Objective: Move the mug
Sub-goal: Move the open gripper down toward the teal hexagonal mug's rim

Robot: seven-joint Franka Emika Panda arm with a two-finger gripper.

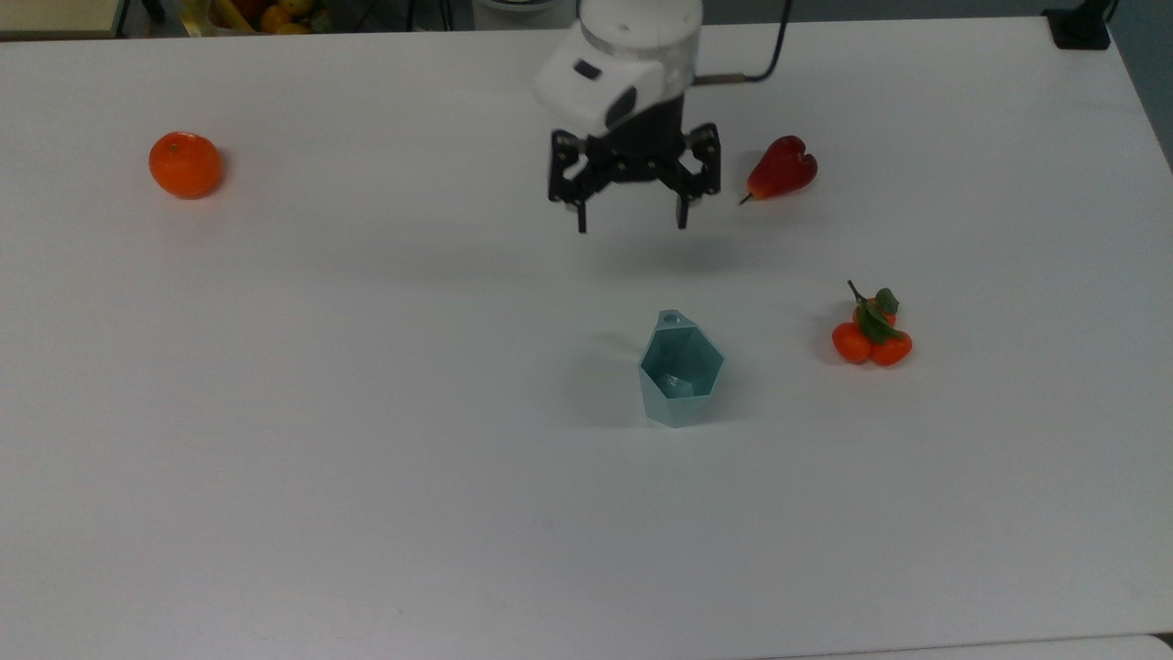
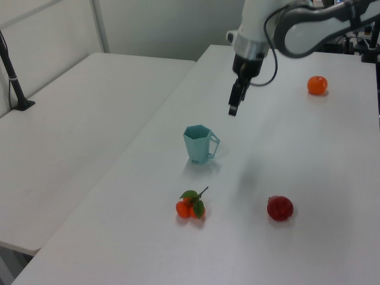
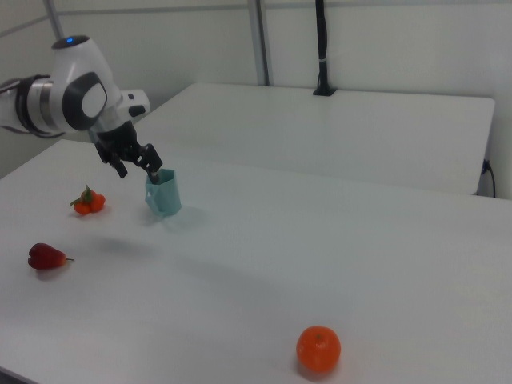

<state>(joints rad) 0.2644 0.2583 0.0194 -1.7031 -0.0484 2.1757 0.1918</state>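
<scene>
Though upright, mug (image 1: 680, 371) apparently hollow

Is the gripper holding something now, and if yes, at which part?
Nothing is held. The gripper is open and empty, up in the air, apart from the mug, which stands upright on the table.
</scene>
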